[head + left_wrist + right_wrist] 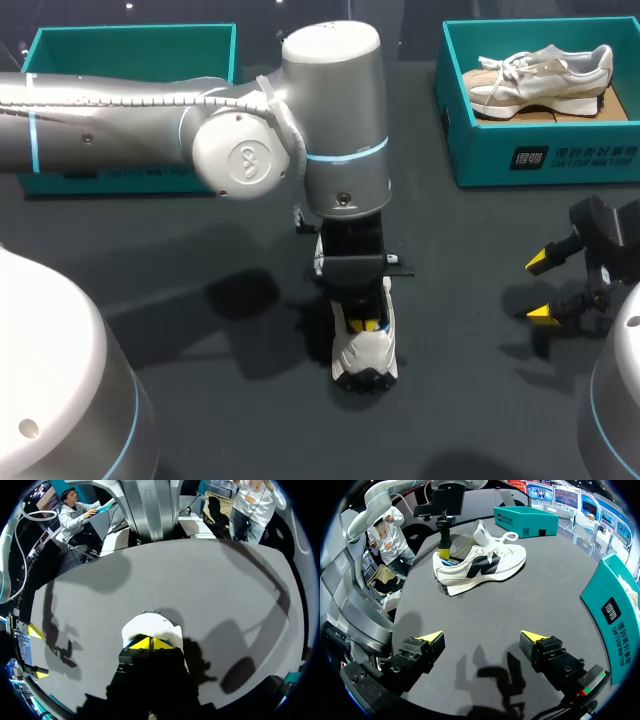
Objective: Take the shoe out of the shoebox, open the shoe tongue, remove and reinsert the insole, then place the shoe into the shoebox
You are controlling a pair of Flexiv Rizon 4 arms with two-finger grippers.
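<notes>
**Shoe out, insole step under way.** Our white shoe [366, 352] lies out of its box on the dark table [250, 420], at about 6 o'clock from the table's middle. Our left gripper [368, 325] is sunk in the heel opening with its yellow tips pressed together. Whether they pinch the insole we cannot tell. Our right gripper [540, 288] hangs at 3 o'clock, fingers spread wide and empty.

We judge the taking-out done and the insole work in hand, with reinserting and boxing left. A teal shoebox [120, 55] sits at 11 o'clock. A second shoebox [480, 150] at 1 o'clock holds a beige shoe [540, 75].

Only the right wrist view shows our shoe side-on, with its black stripe and loose laces. The head view shows best inside the boxes.
</notes>
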